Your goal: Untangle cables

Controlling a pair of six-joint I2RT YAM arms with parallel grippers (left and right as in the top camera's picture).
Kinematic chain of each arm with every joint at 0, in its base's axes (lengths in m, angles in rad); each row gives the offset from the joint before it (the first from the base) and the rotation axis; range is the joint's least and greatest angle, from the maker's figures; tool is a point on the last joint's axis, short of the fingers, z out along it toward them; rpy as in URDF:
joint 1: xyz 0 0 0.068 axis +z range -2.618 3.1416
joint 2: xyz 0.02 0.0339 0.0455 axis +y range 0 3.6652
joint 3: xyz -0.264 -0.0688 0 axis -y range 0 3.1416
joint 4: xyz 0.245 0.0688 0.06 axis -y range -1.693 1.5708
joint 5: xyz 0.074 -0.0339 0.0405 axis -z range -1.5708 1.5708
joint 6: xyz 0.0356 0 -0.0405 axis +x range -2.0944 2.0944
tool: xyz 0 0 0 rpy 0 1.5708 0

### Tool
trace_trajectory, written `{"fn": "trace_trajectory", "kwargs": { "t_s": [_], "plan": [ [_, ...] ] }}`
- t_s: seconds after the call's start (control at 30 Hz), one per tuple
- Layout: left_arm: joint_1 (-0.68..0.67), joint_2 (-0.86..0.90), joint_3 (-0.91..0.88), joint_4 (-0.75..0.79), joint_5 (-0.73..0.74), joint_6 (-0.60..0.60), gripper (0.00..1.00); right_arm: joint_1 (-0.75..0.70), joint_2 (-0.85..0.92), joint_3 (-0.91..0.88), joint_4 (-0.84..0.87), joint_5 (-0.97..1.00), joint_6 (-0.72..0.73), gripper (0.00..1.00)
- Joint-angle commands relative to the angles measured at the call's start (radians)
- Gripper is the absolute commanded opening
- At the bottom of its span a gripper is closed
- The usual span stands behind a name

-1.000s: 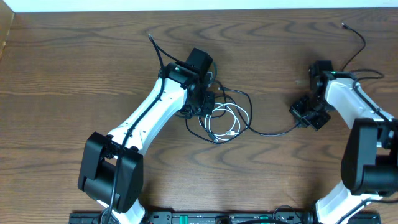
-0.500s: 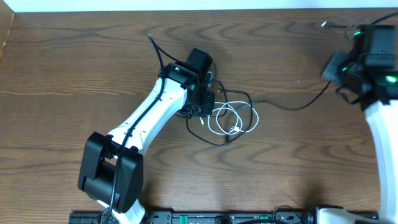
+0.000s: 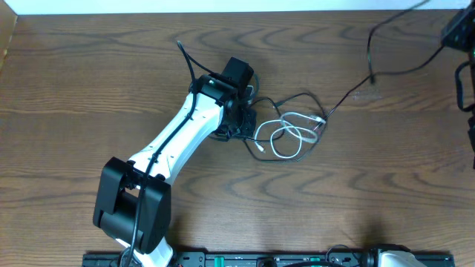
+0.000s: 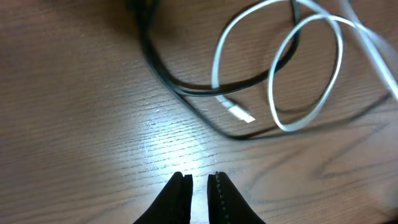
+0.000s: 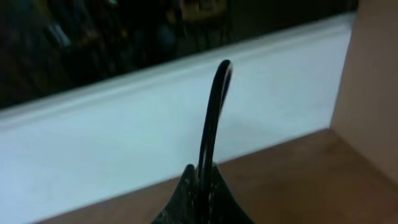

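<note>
Wooden worktop (image 3: 89, 74), far from sorted. The right end effector (image 5: 202, 177) clenches the black cable (image 5: 214, 106) at upper right, and the rest of it crosses the white cable (image 4: 216, 65) loops mid-frame. The left end effector (image 4: 199, 185) beside them looks slightly open, seemingly empty.

The tabletop (image 3: 74, 89) is of dark brown wood with a wavy grain; in the left wrist view a bright patch of reflected light lies on it. A white strip (image 3: 223, 6) runs along its far edge. At the near edge is a black rail (image 3: 185, 259) with small green marks. A paler wooden board (image 3: 6, 37) shows at the far left corner.
</note>
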Motion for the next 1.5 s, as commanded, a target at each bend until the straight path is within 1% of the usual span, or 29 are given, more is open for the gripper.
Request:
{"fn": "trace_trajectory", "kwargs": {
  "t_s": [0.0,0.1,0.13,0.27,0.4,0.5,0.57,0.63,0.77,0.8,0.83,0.87,0.93,1.0,1.07,1.1,1.17,1.23,1.27,1.3,1.37,1.4,1.47],
  "plan": [
    [0.002,-0.003,0.000,-0.010,-0.006,0.009,0.15,0.002,0.006,0.013,0.014,-0.047,-0.013,0.01],
    [0.002,-0.003,0.000,-0.009,-0.006,0.009,0.15,0.002,0.006,0.012,0.018,-0.168,-0.013,0.01],
    [0.002,-0.003,0.000,-0.009,-0.006,0.009,0.15,0.002,0.006,0.012,0.022,-0.172,-0.013,0.01],
    [0.002,-0.003,0.000,-0.013,-0.006,0.009,0.15,0.001,0.009,0.012,0.043,-0.050,-0.024,0.01],
    [0.002,-0.003,0.000,-0.013,-0.006,0.009,0.15,0.002,0.011,0.012,0.055,-0.065,-0.211,0.01],
    [0.002,-0.003,0.000,-0.013,-0.006,0.009,0.15,0.002,0.012,0.012,0.050,-0.040,-0.299,0.01],
    [0.002,-0.003,0.000,-0.013,-0.006,0.009,0.15,0.002,0.013,0.012,0.053,0.074,-0.331,0.01],
    [0.002,-0.003,0.000,-0.014,-0.006,0.009,0.15,0.002,0.017,0.012,0.056,0.215,-0.329,0.01],
    [0.002,-0.003,0.000,-0.013,-0.006,0.009,0.15,0.002,0.030,0.012,0.020,0.518,-0.195,0.01],
    [0.002,-0.003,0.000,-0.013,-0.006,0.009,0.15,0.003,0.032,0.012,-0.016,0.475,-0.166,0.01],
    [0.002,-0.003,0.000,-0.013,-0.006,0.009,0.15,0.004,0.033,0.012,-0.031,0.366,-0.199,0.01],
    [0.002,-0.003,0.000,-0.013,-0.006,0.009,0.15,0.004,0.033,0.012,-0.040,0.284,-0.237,0.01],
    [0.002,-0.003,0.000,-0.013,-0.006,0.009,0.15,0.004,0.033,0.012,-0.065,0.022,-0.365,0.01],
    [0.002,-0.003,0.000,-0.013,-0.006,0.009,0.15,0.004,0.036,0.012,-0.081,-0.184,-0.456,0.01],
    [0.002,-0.003,0.000,-0.013,-0.006,0.009,0.15,0.004,0.040,0.012,-0.089,-0.300,-0.513,0.01],
    [0.002,-0.003,0.000,-0.014,-0.006,0.009,0.15,0.004,0.042,0.012,-0.087,-0.305,-0.522,0.01],
    [0.002,-0.003,0.000,-0.014,-0.006,0.009,0.15,0.004,0.046,0.012,-0.081,-0.229,-0.521,0.01],
    [0.002,-0.003,0.000,-0.014,-0.006,0.009,0.15,0.004,0.050,0.012,-0.076,-0.034,-0.492,0.01],
    [0.002,-0.003,0.000,-0.014,-0.006,0.009,0.15,0.004,0.052,0.012,-0.074,0.063,-0.454,0.01],
    [0.002,-0.003,0.000,-0.014,-0.006,0.009,0.15,0.004,0.056,0.012,-0.076,0.231,-0.377,0.01],
    [0.002,-0.003,0.000,-0.014,-0.006,0.009,0.15,0.004,0.060,0.012,-0.091,0.458,-0.267,0.01],
    [0.002,-0.003,0.000,-0.014,-0.006,0.009,0.15,0.004,0.061,0.012,-0.103,0.556,-0.225,0.01],
    [0.002,-0.003,0.000,-0.013,-0.006,0.009,0.15,0.004,0.062,0.012,-0.123,0.674,-0.180,0.01]
  ]
}}
